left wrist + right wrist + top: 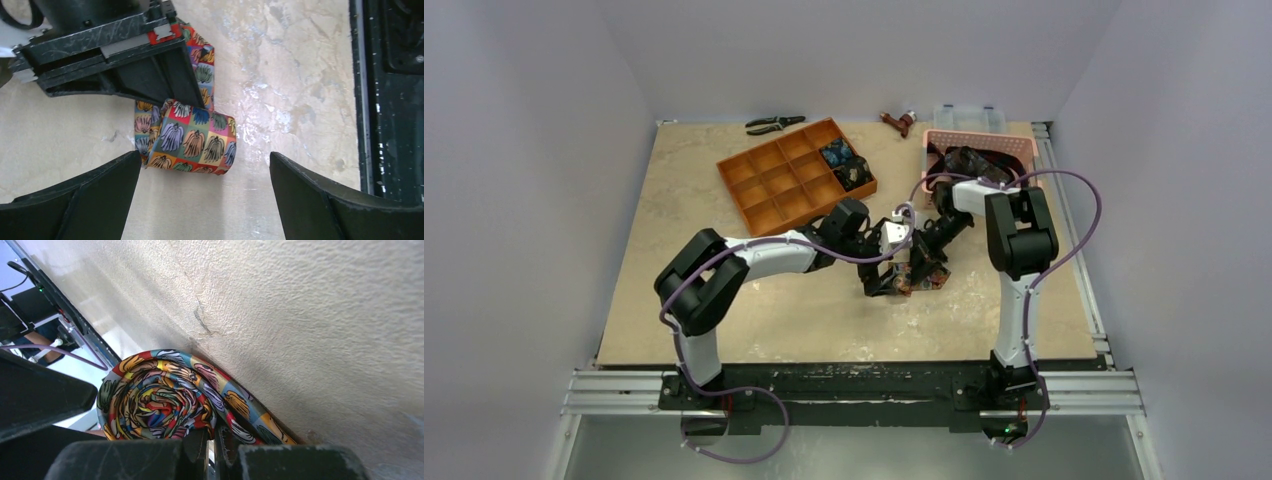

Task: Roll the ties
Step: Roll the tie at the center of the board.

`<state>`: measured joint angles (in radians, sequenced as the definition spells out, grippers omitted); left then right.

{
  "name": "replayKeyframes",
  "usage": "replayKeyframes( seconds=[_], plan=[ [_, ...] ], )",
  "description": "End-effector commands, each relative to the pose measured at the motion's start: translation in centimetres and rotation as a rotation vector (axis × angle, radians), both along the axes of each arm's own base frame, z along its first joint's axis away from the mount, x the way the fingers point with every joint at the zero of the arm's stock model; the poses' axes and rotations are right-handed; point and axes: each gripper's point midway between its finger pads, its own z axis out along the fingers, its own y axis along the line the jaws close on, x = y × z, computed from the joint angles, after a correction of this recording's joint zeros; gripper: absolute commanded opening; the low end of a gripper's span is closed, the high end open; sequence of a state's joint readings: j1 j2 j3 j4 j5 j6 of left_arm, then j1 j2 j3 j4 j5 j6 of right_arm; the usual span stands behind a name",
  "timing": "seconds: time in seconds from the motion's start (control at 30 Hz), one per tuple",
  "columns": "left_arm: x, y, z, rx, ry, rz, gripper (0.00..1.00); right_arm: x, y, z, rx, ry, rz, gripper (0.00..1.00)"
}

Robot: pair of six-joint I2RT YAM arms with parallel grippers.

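A tie with a busy orange-yellow-red print lies mid-table, mostly wound into a coil. My right gripper is shut on the coil's outer layer at its edge. In the left wrist view it reaches in low at the coil's side, and a short tail of tie runs away behind it. My left gripper is open and empty, with its fingers spread wide just short of the coil. From above, the left gripper and the right gripper meet over the tie.
An orange tray with square compartments holds two dark rolled ties at the back. A pink basket holds dark ties. Pliers and a clear box lie at the far edge. The table's black front rail is near.
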<state>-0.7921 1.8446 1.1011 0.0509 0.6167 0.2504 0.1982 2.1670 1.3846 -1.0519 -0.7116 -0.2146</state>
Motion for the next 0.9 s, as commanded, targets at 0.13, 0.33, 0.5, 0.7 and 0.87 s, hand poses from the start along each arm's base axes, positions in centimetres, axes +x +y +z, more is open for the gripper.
replayKeyframes(
  seconds=[0.13,0.33,0.5,0.7,0.87],
  plan=[
    [-1.6,-1.7,1.5,-0.036,-0.111,-0.172,1.0,0.9,-2.8,-4.0,-0.137,-0.117,0.166,0.0],
    [-0.4,-2.3,-0.2,0.022,-0.231,-0.151,1.0,-0.3,-1.7,-3.6,-0.089,-0.093,0.205,0.0],
    [-0.1,-2.5,-1.4,0.06,-0.272,-0.157,0.98,-0.7,-0.8,-3.2,-0.063,-0.084,0.226,0.0],
    [-0.8,-3.1,-2.8,0.098,-0.268,-0.187,0.85,-0.8,0.1,-2.8,-0.034,-0.065,0.213,0.0],
    [-0.8,-3.4,-3.2,0.097,-0.244,-0.178,0.69,-1.0,0.5,-2.6,-0.019,-0.051,0.198,0.0]
  ],
)
